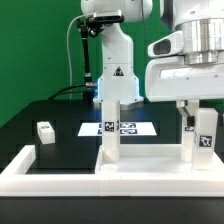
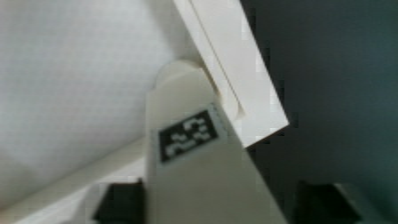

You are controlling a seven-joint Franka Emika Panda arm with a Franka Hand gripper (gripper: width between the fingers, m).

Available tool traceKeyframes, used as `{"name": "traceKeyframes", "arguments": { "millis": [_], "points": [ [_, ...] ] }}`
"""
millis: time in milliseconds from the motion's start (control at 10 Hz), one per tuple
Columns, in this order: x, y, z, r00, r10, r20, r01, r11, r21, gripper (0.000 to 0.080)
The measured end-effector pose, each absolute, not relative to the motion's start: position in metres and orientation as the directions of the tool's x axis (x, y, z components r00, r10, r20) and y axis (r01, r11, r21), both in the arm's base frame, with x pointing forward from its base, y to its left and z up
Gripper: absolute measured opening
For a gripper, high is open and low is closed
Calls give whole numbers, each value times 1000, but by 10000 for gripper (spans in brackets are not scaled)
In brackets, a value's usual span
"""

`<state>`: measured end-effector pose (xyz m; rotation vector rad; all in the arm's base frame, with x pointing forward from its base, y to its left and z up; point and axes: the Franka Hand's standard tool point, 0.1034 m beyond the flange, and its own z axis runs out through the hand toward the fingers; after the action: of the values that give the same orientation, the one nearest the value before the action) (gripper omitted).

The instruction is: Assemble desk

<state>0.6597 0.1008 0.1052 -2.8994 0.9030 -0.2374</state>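
Note:
The white desk top [image 1: 150,166] lies at the front of the black table. One white leg [image 1: 110,130] stands upright on its corner toward the exterior view's left. My gripper [image 1: 201,122] is shut on a second tagged white leg [image 1: 204,140] and holds it upright at the top's corner toward the exterior view's right. In the wrist view this leg [image 2: 199,140] runs between my dark fingers [image 2: 121,202], with the desk top [image 2: 80,70] and its raised rim [image 2: 240,75] behind it. A third leg [image 1: 45,131] lies loose toward the exterior view's left.
The marker board [image 1: 128,128] lies flat behind the desk top. The low white border wall [image 1: 45,170] runs along the front and up the side toward the exterior view's left. The arm's base [image 1: 112,60] stands at the back before a green backdrop.

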Motion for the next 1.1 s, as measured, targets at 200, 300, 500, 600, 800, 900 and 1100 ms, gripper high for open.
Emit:
{"name": "traceKeyframes", "arguments": {
  "millis": [200,300,500,600,800,900,1100],
  "points": [
    [659,100,105,747,-657,102,-642,-753,-146,304],
    [659,99,105,664,-743,81,-728,-668,-155,304],
    [660,96,105,414,-910,19,-898,-412,-156,301],
    [663,96,105,296,-955,-19,-947,-291,-137,301],
    [664,99,104,-26,-995,-98,-992,37,-117,300],
    [664,100,103,-75,-991,-109,-990,87,-115,300],
    [664,100,103,-63,-992,-107,-990,75,-115,505]
  ]
}}
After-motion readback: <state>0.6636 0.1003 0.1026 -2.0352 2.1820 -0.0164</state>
